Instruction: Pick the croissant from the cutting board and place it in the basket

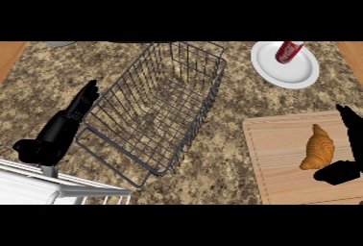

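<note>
Here's the speckled brown stone worktop point(234, 103) seen from the head view, looking steeply down, with strips of pale wood showing at the upper corners. Right in the middle lies a dark wire basket point(157, 103), long and set at a slant, its far end up near the top edge and its near end down toward the lower left. Over on the left, the left hand point(79, 106) sits just beside the basket's left rim, fingers straight and pointing up the view, holding nothing, a small grey link showing at its wrist. Top right, there's a white plate point(287, 71) with a red can point(288, 52) standing on the middle of it. Now to the right side: a light wooden cutting board point(280, 163) fills the lower right, and the croissant point(318, 148) rests on it, golden brown, standing lengthwise, well apart from the basket. The right hand point(347, 144) is right beside the croissant on its right, fingers stretched up along the view's edge and the thumb jutting out just below the pastry, spread apart and not closed round it.
</note>
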